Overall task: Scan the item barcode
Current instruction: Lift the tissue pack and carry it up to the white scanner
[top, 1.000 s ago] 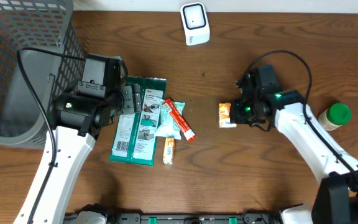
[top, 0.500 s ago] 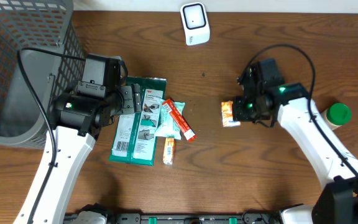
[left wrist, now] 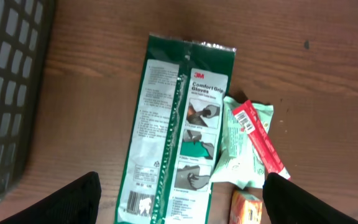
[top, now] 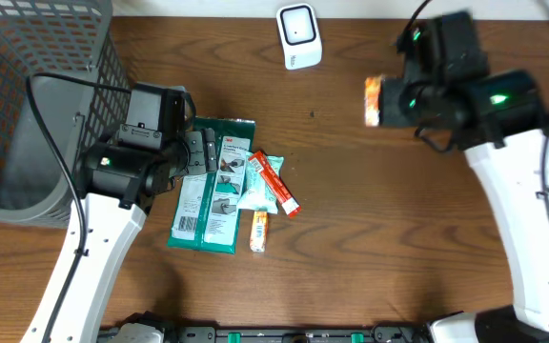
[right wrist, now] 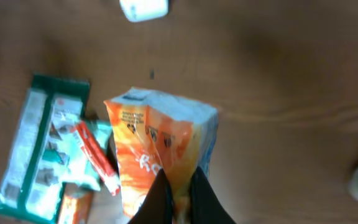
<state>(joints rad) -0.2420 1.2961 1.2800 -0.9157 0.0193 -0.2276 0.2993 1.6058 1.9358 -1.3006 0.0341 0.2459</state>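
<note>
Step in hand: carrying the snack packet (right wrist: 160, 149) to the barcode scanner (top: 298, 36), as I judge it.
Right gripper: its fingers are pinched together on the packet's lower edge (right wrist: 178, 199), and the packet stands up from them.
Snack packet: orange and white, held in the air clear of the table (top: 370, 248), towards the far edge and to the right of the scanner.
Scanner: small white unit at the middle of the table's far edge, with bare wood between it and the packet.
Barcode: not made out on the face that shows; the print is blurred.
Doing it well: bring the packet in front of the scanner's window, turn the wrist until the printed code faces it, hold it flat and steady, and keep the fingers off the code.
Risk: the thin pinch may let the packet swing or crease, hiding the code.
Left gripper: spread wide (left wrist: 182, 179), holding nothing, above the green 3M gloves pack (left wrist: 179, 124).
Other items: a pale green packet (left wrist: 244, 143) and a red stick pack (left wrist: 260, 137) lie just beside the gloves pack.
Basket: grey (top: 27, 95), at the far left corner.
</note>
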